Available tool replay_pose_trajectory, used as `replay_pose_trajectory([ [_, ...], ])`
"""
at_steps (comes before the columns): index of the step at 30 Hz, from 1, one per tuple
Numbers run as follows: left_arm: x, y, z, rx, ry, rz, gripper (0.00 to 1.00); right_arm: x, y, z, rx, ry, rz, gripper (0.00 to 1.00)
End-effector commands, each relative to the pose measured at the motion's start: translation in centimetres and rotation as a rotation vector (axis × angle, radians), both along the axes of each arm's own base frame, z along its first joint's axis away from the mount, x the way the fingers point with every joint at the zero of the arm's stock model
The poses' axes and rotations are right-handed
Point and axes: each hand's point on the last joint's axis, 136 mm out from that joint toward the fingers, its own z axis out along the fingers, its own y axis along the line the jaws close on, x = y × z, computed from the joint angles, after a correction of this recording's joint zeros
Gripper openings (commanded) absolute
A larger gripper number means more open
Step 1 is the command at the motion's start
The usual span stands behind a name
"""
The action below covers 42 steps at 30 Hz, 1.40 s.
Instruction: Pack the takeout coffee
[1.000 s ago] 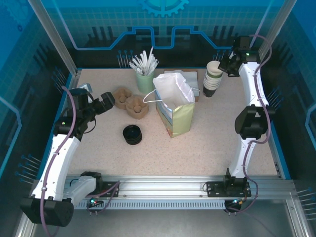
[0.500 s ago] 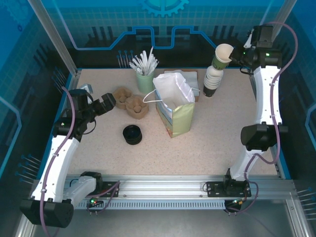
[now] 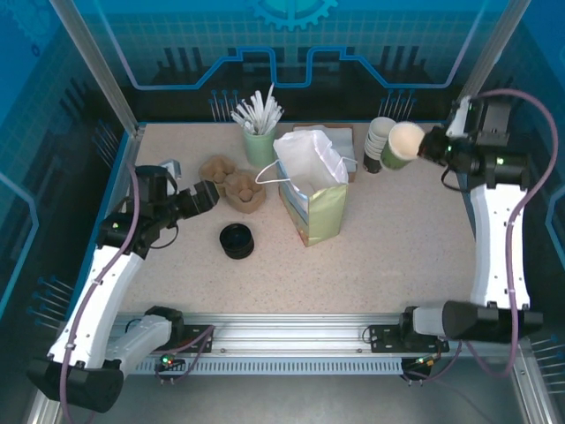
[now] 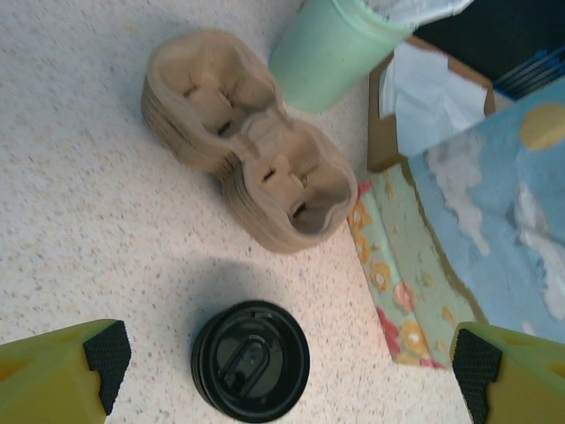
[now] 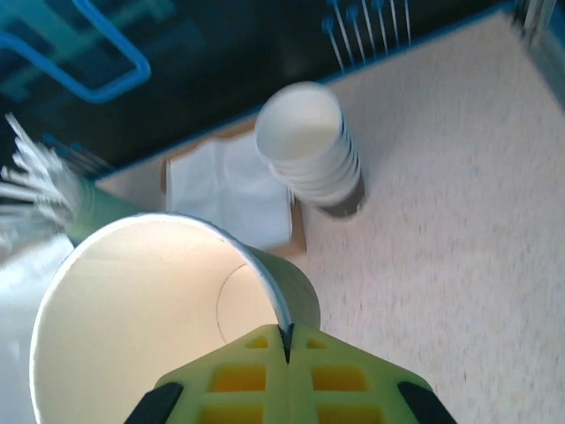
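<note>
Nearest the arm bases, the black lid [image 3: 237,239] sat flat on the speckled table [image 3: 380,256], apart from everything else. Just behind and left of it the left gripper [image 3: 207,196] hung above the table with its jaws spread wide and nothing between them; in the left wrist view its padded fingers [image 4: 99,352] stood at either edge, with the lid seen between them lower down. Beside that gripper lay the stack of pulp cup carriers [image 3: 234,183]; right of them the paper bag [image 3: 311,199] stood upright with its mouth open. Farther back stood the mint tumbler [image 3: 259,146] full of white stirrers; next to it lay the napkins [image 3: 328,134] in a flat brown box; then came the stack of lidless cups [image 3: 378,146]. Just right of that stack, near the far right corner, was the takeout cup [image 3: 403,144], green-bodied and lidless; it was held clear of the table and tilted so its pale inside showed from above. The right gripper [image 5: 287,346] had its jaws pressed together on the cup's rim, pinching the wall.
</note>
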Motion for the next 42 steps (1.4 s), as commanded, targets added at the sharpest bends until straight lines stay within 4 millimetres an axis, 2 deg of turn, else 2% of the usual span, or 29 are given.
replay_pose_trajectory([
  [1,-1.4,-1.2,-3.2,-0.009,0.091,-0.048,0.95,-2.2,1.3,-3.5,0.036,0.067,0.062,0.0],
  [4,-1.7,-1.4,-5.1,-0.019,0.132,-0.041,0.94,-4.4,1.7,-5.4,0.019,0.111,0.061,0.0],
  [8,-2.1,-1.5,-7.5,-0.034,0.188,-0.027,0.94,-6.7,3.9,-6.9,0.031,0.107,0.121,0.0],
  [11,-2.4,-1.6,-9.2,-0.048,0.224,-0.015,0.94,-8.3,4.8,-8.4,0.039,0.129,0.149,0.0],
  [17,-2.7,-1.8,-11.7,-0.082,0.265,0.01,0.93,-10.9,9.1,-11.5,0.079,0.098,0.291,0.0],
  [25,-2.7,-2.4,-13.9,-0.114,0.33,0.021,0.9,-12.8,14.8,-15.7,0.068,0.113,0.43,0.0],
  [32,-2.6,-2.8,-14.9,-0.12,0.344,0.017,0.89,-14.0,19.7,-17.3,0.051,0.098,0.518,0.0],
  [42,-2.6,-2.9,-16.7,-0.074,0.403,0.004,0.72,-14.5,26.1,-18.2,0.022,0.092,0.612,0.0],
])
